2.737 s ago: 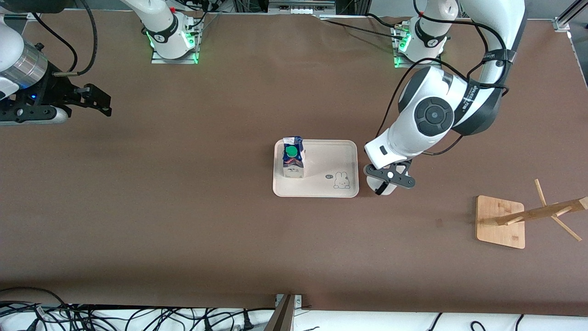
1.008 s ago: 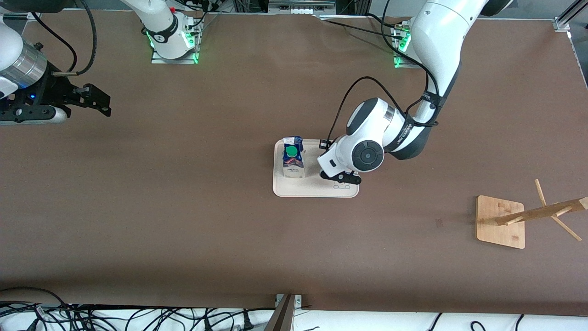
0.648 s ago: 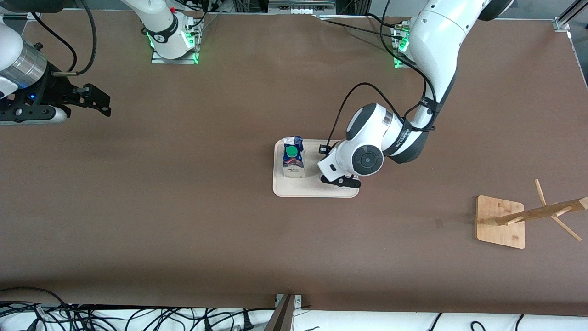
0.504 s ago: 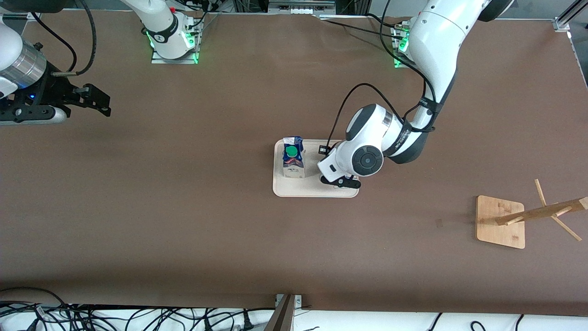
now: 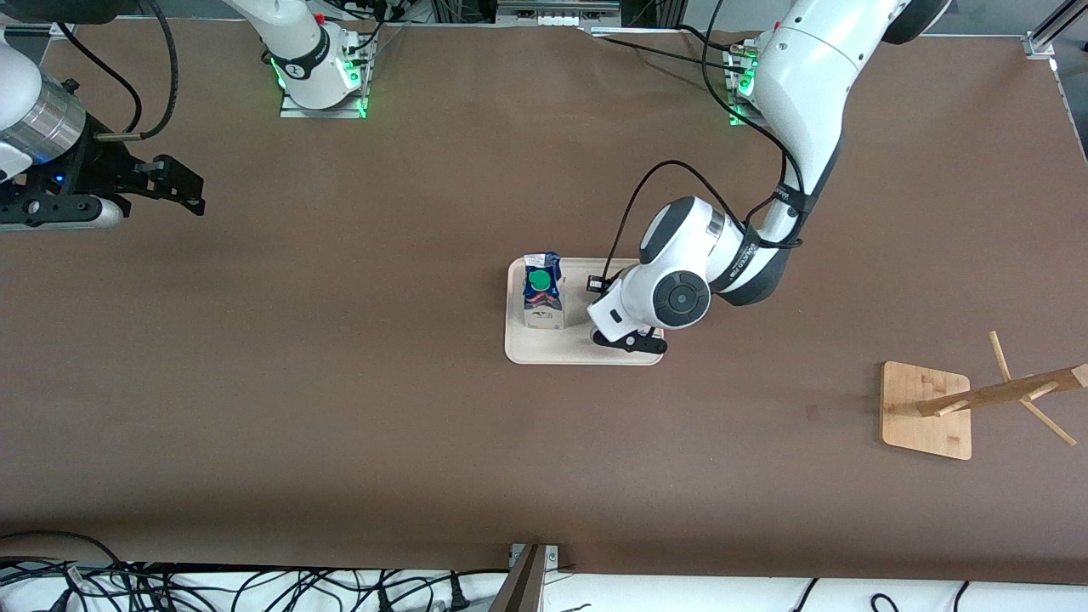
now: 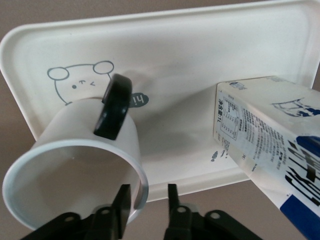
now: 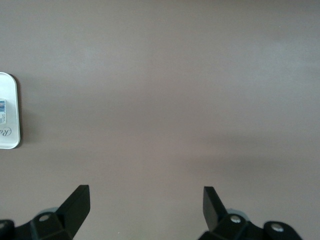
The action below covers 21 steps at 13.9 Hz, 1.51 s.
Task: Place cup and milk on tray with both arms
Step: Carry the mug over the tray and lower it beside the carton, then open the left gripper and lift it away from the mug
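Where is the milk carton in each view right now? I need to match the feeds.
Front view: the milk stands on the tray, at its end toward the right arm.
Left wrist view: the milk is beside the cup.
Right wrist view: only a sliver at the frame's edge.
Shared landmark: the tray.

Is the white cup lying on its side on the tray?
No, the cup stands upright on the tray, its open mouth facing up beside the milk carton.

left pincer (image 6: 146,202) | loosened on cup (image 6: 75,165) rim | cup now on tray (image 6: 200,60)
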Tool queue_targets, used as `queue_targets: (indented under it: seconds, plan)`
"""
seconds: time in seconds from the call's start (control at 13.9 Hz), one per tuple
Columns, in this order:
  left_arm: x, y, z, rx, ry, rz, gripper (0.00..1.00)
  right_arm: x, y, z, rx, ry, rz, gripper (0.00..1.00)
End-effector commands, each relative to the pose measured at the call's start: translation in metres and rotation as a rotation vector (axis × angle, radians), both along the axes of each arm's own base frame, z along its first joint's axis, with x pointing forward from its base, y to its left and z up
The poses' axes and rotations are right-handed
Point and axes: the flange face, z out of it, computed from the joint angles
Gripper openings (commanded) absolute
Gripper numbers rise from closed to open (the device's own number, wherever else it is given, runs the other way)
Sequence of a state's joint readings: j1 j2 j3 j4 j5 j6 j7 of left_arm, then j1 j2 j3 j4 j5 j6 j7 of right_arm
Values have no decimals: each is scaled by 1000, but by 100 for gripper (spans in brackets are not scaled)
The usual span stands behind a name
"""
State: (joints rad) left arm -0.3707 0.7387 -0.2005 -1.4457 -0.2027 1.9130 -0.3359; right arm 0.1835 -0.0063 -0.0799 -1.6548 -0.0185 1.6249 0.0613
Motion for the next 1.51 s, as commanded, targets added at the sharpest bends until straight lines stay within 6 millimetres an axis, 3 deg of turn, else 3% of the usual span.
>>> queue_targets:
  seconds: [0.0, 0.14, 0.36, 0.72, 0.86, 1.22, 1.44]
  plan:
    - [9, -3, 6, -26, -29, 9, 100, 3, -4, 5, -9, -6, 3, 100]
    - [11, 1, 11, -25, -32, 18, 100, 3, -4, 5, -9, -6, 1, 100]
    - [29, 32, 57, -25, -80, 59, 100, 2, -5, 4, -8, 2, -2, 100]
    - [30, 106, 207, 3, -182, 117, 100, 0, -6, 4, -10, 17, -7, 100]
    - [29, 153, 247, 10, -185, 165, 100, 2, -6, 4, -9, 3, -7, 100]
    - [28, 279, 317, 5, -276, 217, 100, 2, -5, 4, -9, 3, -7, 100]
    - [26, 352, 332, 37, -301, 308, 100, 2, -5, 4, -8, 2, -7, 100]
